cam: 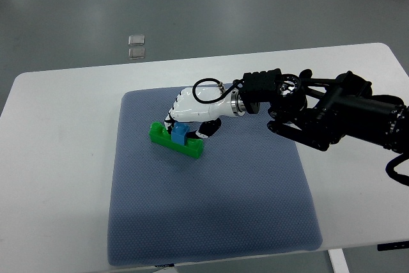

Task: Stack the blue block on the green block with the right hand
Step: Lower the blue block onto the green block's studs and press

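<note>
The right robot hand (186,119) reaches in from the right edge of the top view, its black arm (332,113) crossing over the white surface (57,132) and its white palm hanging above the blue-grey mat (211,209). Its fingers (171,119) curl down around the blue block (179,134), gripping it from above and from the far side.

The blue block sits on top of the green block (176,140), touching it, roughly at the middle of the green block's length. The green block is long and low and lies flat on the mat, slanting so that one end points toward the mat's left edge and the other toward the mat's centre. It lies in the upper left part of the mat, near the mat's far edge.

A black cable (208,91) loops over the wrist of the right robot hand, just above the green block in the picture.

Beyond the far edge of the surface, two small pale square plates (136,46) sit on the grey floor (204,4), well apart from the green block.
</note>
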{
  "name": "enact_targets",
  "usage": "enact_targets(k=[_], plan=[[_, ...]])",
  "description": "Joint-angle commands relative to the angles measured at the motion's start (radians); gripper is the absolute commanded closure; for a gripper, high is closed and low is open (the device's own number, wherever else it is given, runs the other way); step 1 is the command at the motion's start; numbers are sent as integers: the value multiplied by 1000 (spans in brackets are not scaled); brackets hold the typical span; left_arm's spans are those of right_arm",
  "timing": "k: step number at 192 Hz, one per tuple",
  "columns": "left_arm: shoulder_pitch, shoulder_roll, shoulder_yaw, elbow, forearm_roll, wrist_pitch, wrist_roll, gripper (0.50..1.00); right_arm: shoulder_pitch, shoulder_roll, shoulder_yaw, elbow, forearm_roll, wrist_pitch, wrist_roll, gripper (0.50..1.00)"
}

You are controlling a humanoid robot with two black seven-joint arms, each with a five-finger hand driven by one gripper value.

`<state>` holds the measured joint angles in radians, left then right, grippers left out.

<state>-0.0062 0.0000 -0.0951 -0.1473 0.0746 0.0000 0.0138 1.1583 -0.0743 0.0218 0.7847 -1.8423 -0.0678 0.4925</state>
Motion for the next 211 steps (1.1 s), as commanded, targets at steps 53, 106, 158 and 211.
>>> enact_targets(k=[53,106,158,211], plan=[[0,0,0,0,1,0,0,500,-6,10,-2,-7,0,-1,0,883],[0,0,0,0,-1,0,0,500,-14,11,-2,-16,-2,-6,0,883],[0,0,0,0,1,0,0,500,-11,14,1,-16,3,-7,0,787],[0,0,0,0,1,0,0,500,-3,10,1,-15,14,-17,3,640]])
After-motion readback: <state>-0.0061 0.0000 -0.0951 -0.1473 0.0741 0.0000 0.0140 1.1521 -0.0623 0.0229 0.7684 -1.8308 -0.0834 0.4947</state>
